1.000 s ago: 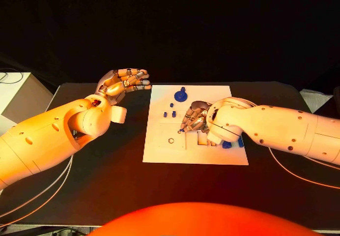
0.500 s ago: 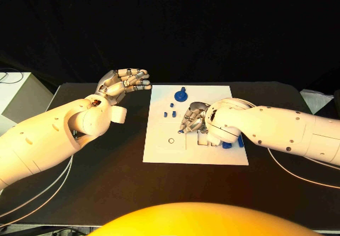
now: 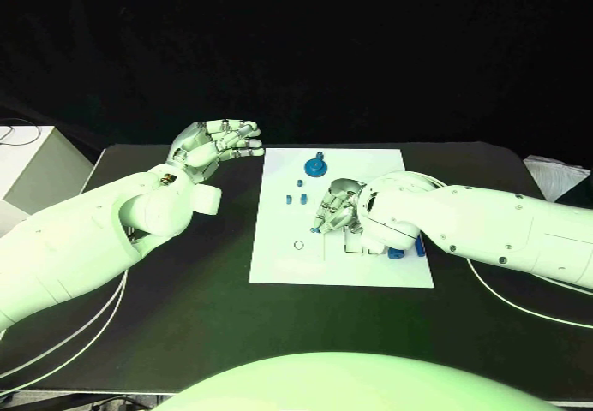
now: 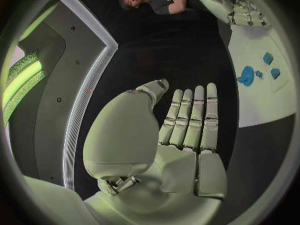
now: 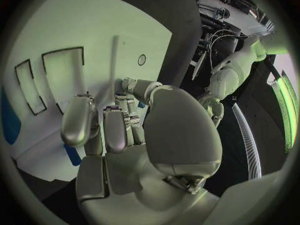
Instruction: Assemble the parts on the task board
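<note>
The white task board [image 3: 282,257] lies mid-table. My right hand [image 3: 340,205] is low over its middle with the fingers curled down, and a small blue part [image 3: 318,229] sits at their tips, touching the board. In the right wrist view the right hand [image 5: 119,125] has its curled fingers over the board [image 5: 75,25], near two rectangular recesses [image 5: 62,72]. My left hand [image 3: 218,141] hovers off the board's far left corner, fingers apart and holding nothing. The left wrist view shows the left hand [image 4: 187,120] with its fingers stretched out.
A blue round knob [image 3: 316,165] and three small blue pegs [image 3: 301,182] stand at the board's far end. More blue pieces [image 3: 396,252] lie beside my right forearm. A round hole [image 3: 299,245] is near the front left. A white box [image 3: 31,163] stands at the table's left.
My right hand has barely moved, and a small blue part still shows at its fingertips. The left hand has stayed put.
</note>
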